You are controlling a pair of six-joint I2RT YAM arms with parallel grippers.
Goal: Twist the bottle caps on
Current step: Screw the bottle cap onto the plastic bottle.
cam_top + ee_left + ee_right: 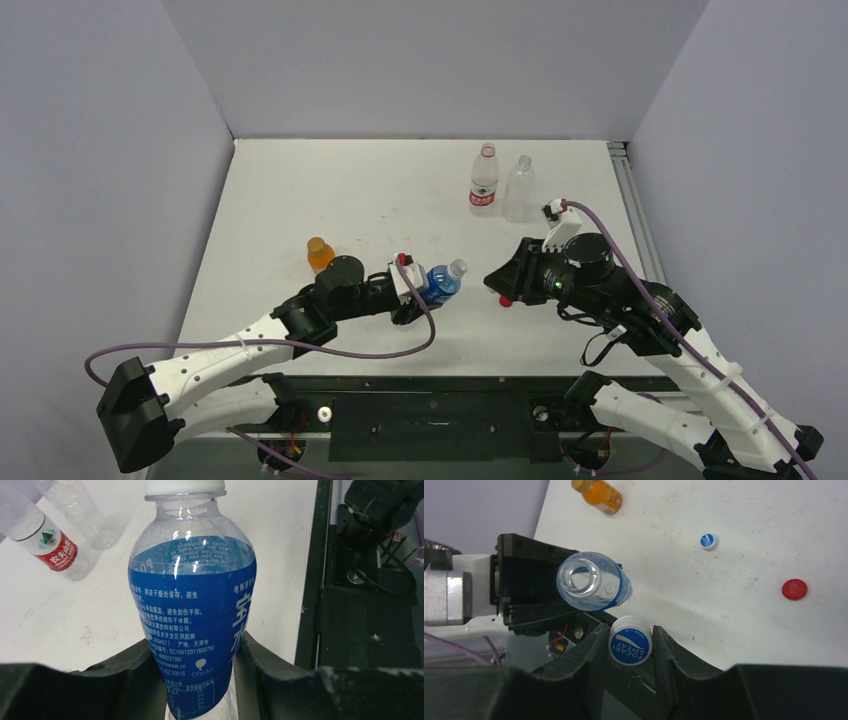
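Left gripper (197, 650) is clamped on the blue-labelled Pocari Sweat bottle (195, 605), one finger on each side of the lower body. The bottle is tilted, with its open mouth pointing toward the right gripper (630, 637). Right gripper is pinching a blue-and-white Pocari Sweat cap (630, 647) by its rim, printed top facing the wrist camera. That cap is near the bottle mouth but apart from it. Second blue-and-white cap (708, 540) lies on the table (734, 620) ahead of the right fingers, with the red cap (794, 589) off to their right. Orange bottle (601, 495), beyond the held bottle, has a gold cap (580, 484) on it. Red-labelled bottle (50, 547) and clear bottle (85, 515) stand ahead-left of the left gripper.
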